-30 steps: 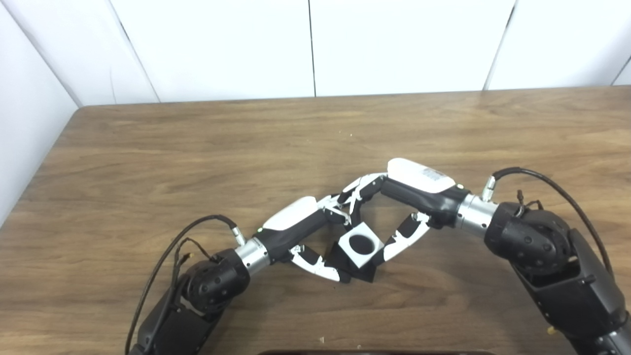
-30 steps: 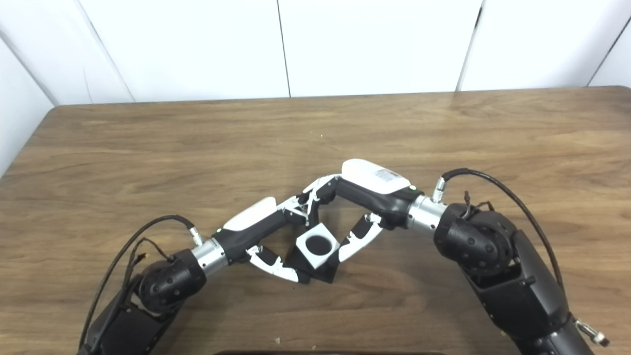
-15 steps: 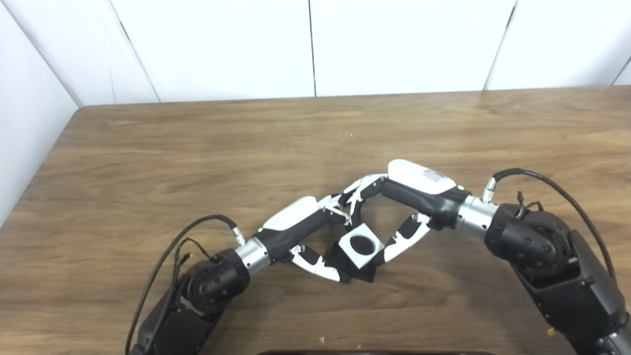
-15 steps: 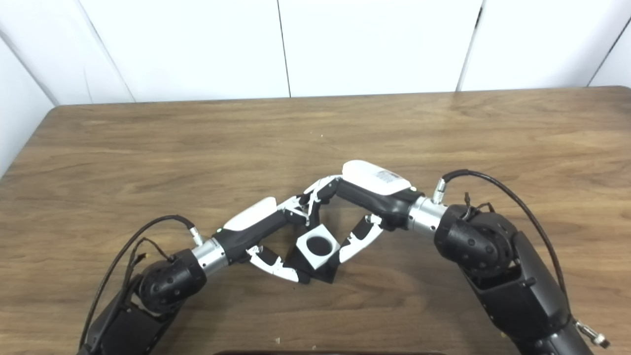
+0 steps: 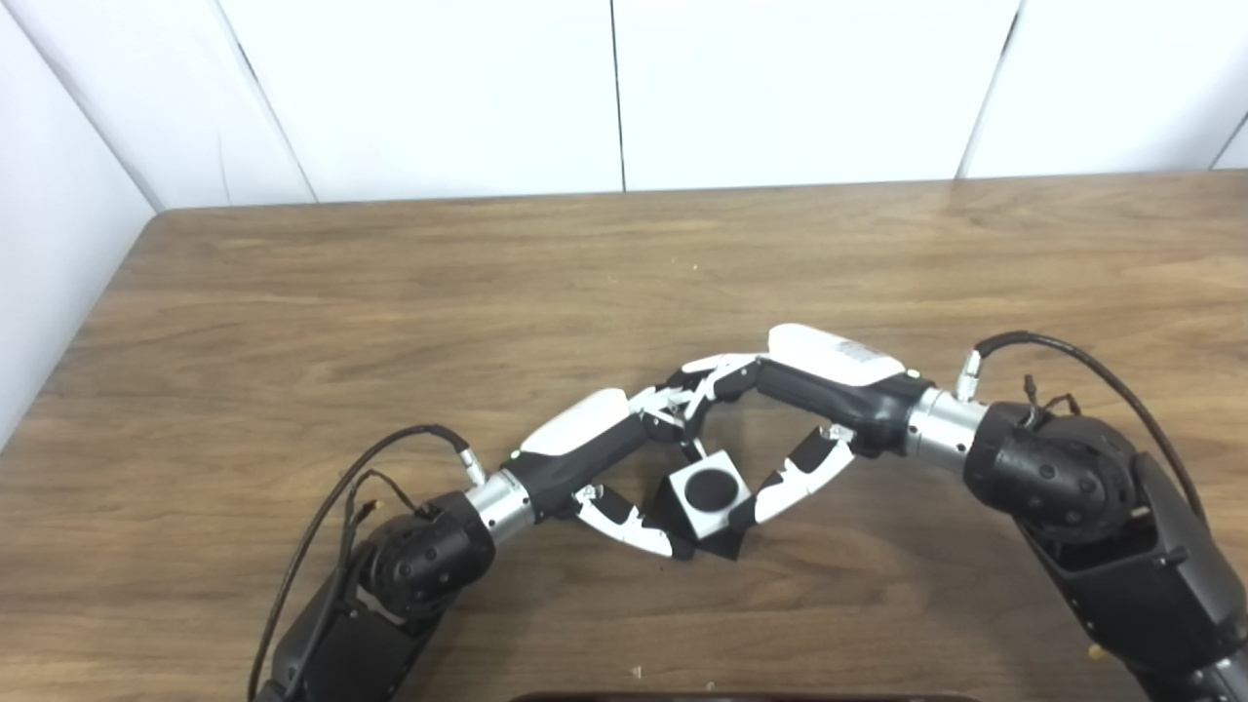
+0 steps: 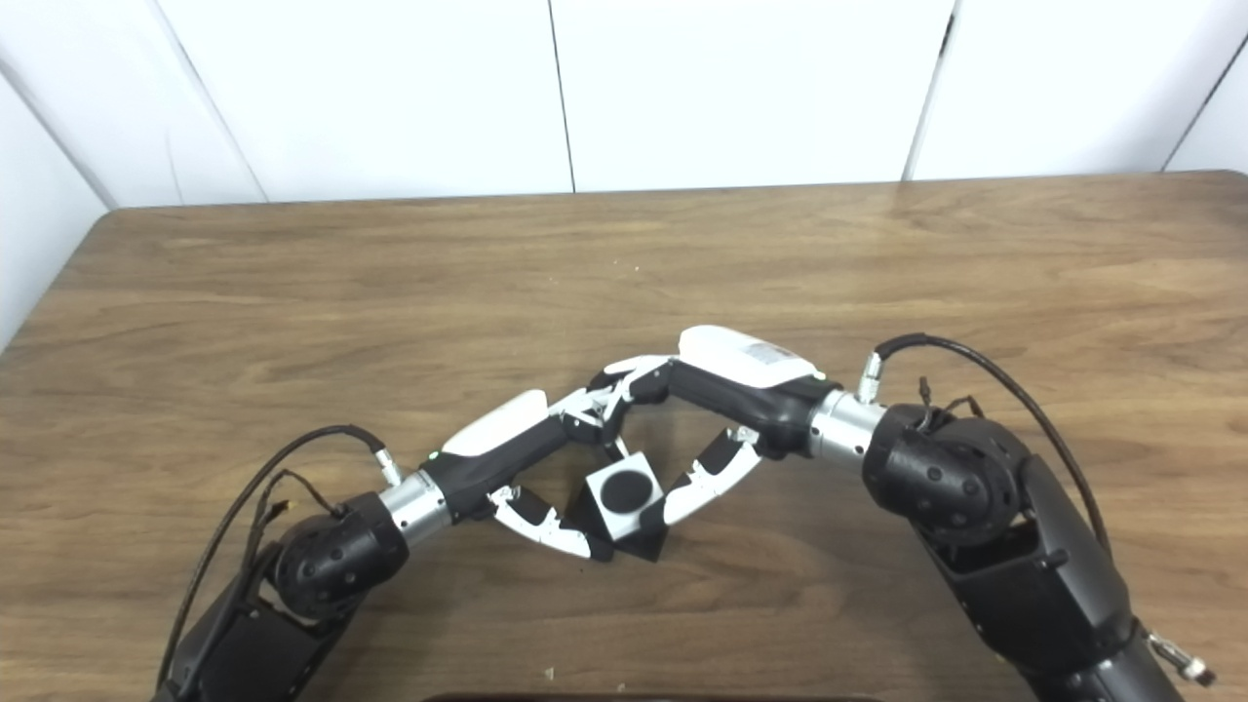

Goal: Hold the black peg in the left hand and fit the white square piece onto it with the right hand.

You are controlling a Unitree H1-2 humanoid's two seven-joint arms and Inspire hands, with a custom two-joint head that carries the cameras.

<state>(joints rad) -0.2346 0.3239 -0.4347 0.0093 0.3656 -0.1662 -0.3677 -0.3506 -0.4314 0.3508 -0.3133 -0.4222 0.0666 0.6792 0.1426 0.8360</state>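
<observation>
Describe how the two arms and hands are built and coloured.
Both arms are black, with a rounded black wrist joint and a silver metal collar before each hand. The left hand and right hand have glossy white back shells over black bodies, with black-and-white fingers. The right shell carries a small printed label. A black cable loops out at each wrist.

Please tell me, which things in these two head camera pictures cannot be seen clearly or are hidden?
- Black peg base: both views, mostly covered by the white square piece; how deep the piece sits is not visible.
- Left robot hand: its contact with the peg is hidden behind the piece.
- Right robot hand: fingertips overlap the left ones, so its grip is unclear.
- Dark object at bottom edge: cut off.
</observation>
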